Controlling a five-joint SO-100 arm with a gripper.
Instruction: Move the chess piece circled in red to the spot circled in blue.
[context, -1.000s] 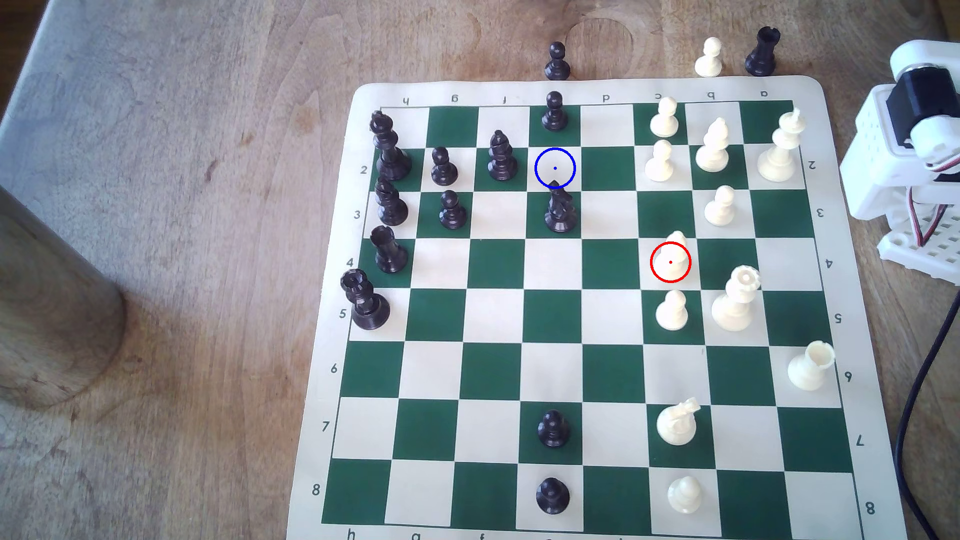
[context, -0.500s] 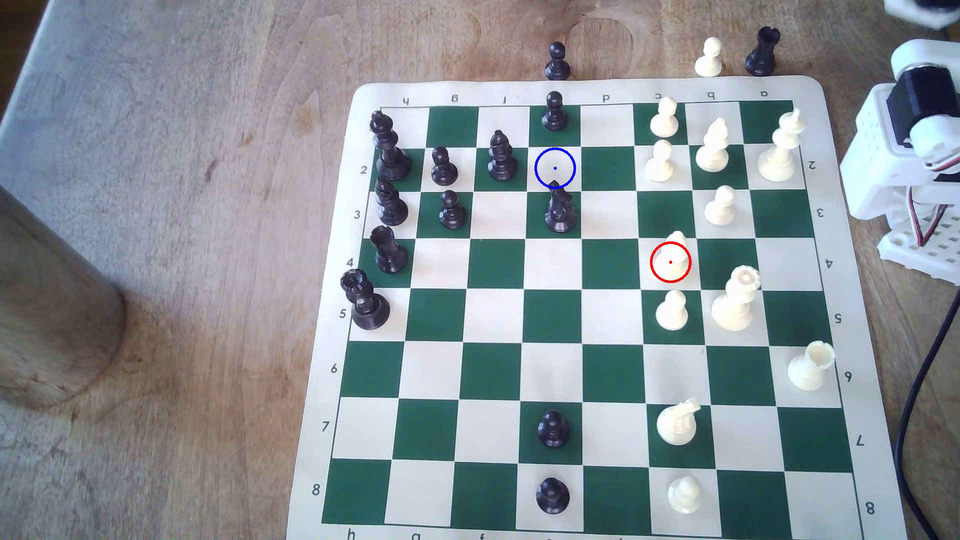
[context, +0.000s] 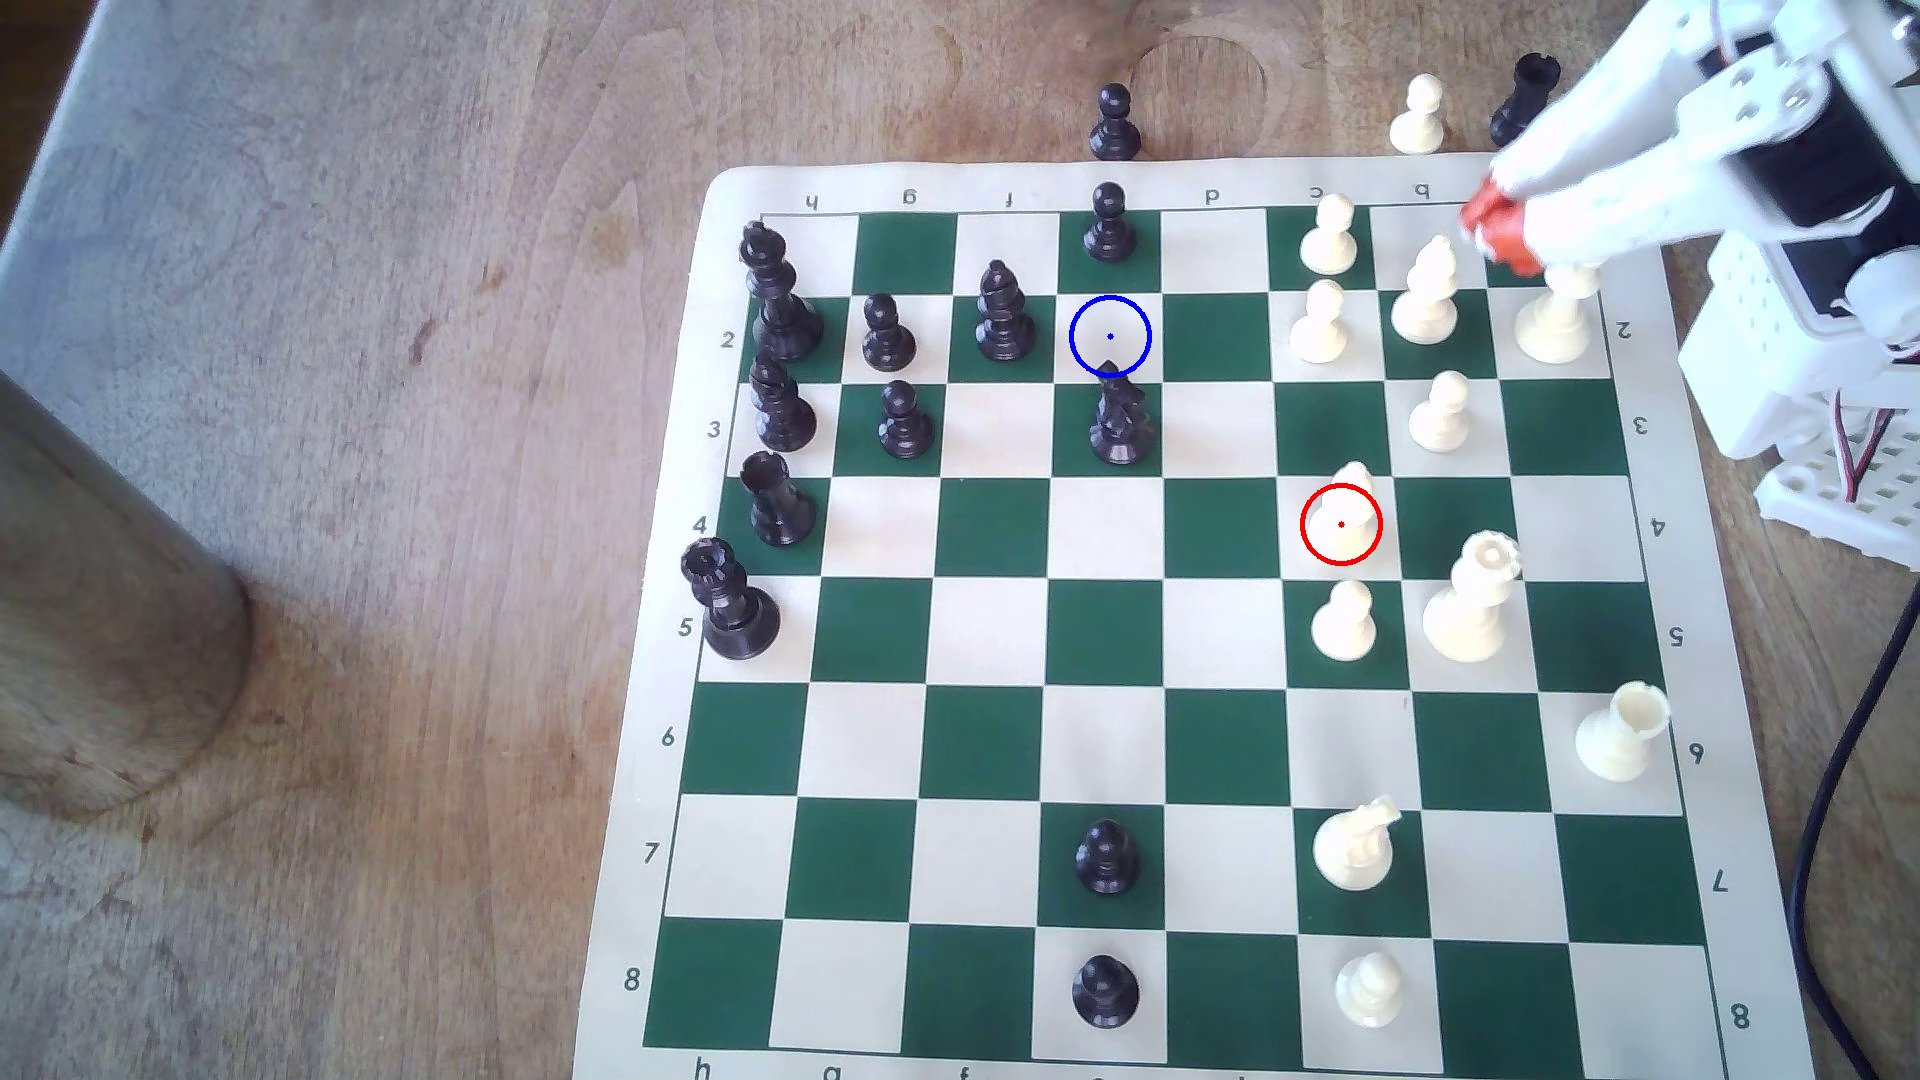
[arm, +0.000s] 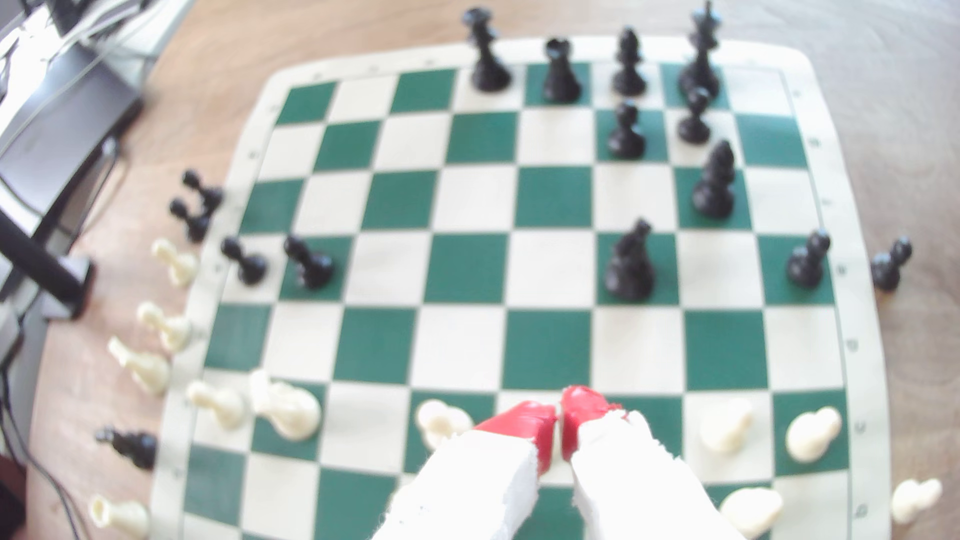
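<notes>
The gripper (context: 1496, 223) has swung in over the board's (context: 727, 182) far right corner in the exterior view, jaws pressed together and empty; the chess piece (context: 1349, 498) is unmoved.

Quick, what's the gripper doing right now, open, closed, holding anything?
Gripper: closed, red tips together, holding nothing.

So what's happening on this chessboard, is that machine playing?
A small white robot arm is reaching in over the board's far corner at the exterior view's right. Its red-tipped gripper is shut and empty, hovering near the white king. The cream bishop it should move stands untouched on the red-ringed square. The blue-ringed cream square is free, next to a black knight.
</notes>
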